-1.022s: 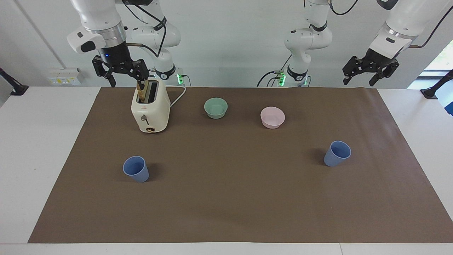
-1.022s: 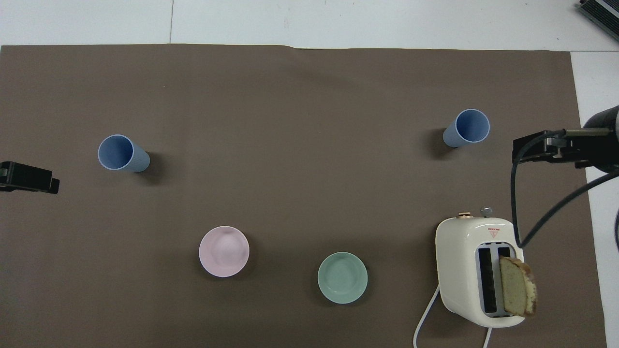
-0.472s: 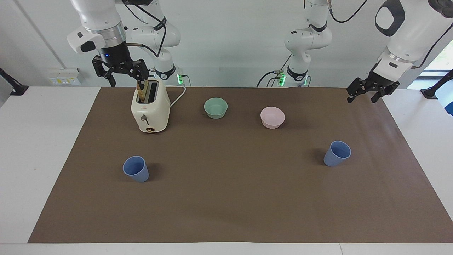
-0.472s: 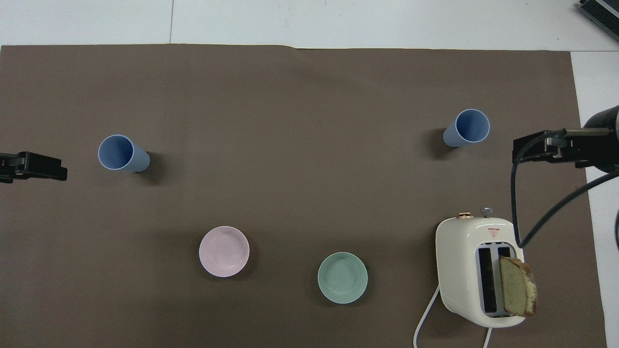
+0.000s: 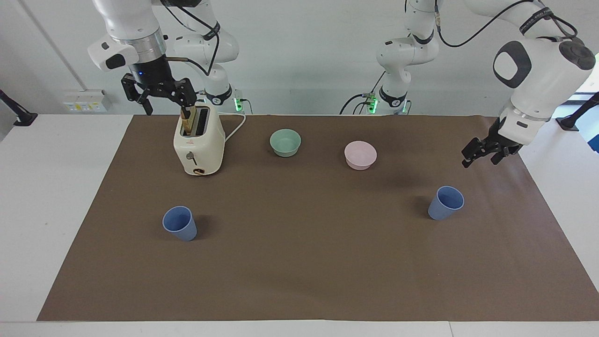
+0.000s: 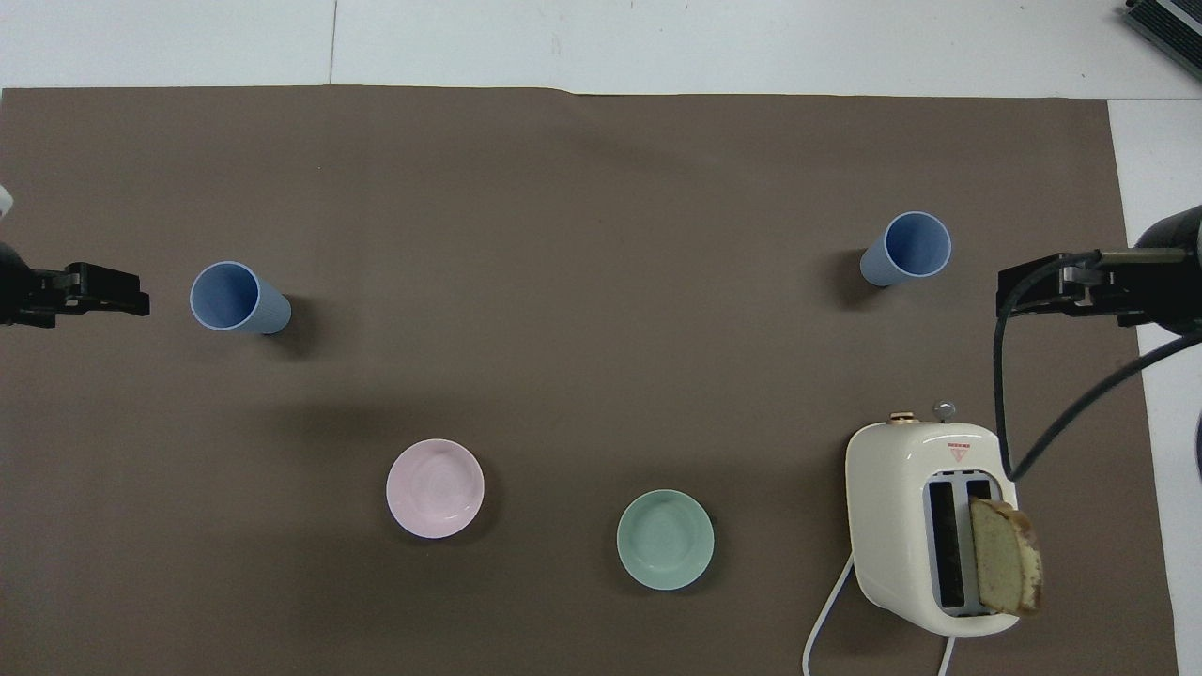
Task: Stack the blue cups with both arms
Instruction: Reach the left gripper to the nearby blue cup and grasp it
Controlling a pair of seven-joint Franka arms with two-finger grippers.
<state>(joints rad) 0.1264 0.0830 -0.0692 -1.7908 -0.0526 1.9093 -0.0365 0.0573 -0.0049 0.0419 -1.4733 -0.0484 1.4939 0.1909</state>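
1. You are watching the left hand (image 5: 484,154) come down and forward over the last second: it was hanging high by the edge of the brown mat (image 5: 299,281), and now it is lower, though well above the mat, near the blue cup at the left arm's end (image 5: 445,203) but still apart from it.
2. In the overhead view that same left hand (image 6: 103,286) is closing in beside the blue cup at the left arm's end (image 6: 235,299), with a gap still showing between them.
3. That suggests you are starting the first pickup; nothing is stacked yet.
4. The left hand is standing wide, holding nothing and touching nothing.
5. The right hand (image 5: 159,93) is waiting high up beside the toaster (image 5: 199,145), just as it was a second ago, fingers spread, gripping nothing; its fingertips are hovering well clear of the slice of bread (image 5: 188,122) sticking out of the slot.
6. The other blue cup (image 5: 179,223) is standing upright on the mat, farther from the robots than the toaster, untouched.
7. Both cups are staying well apart, with the green bowl (image 5: 285,142) and pink bowl (image 5: 360,155) between them and nearer the robots.
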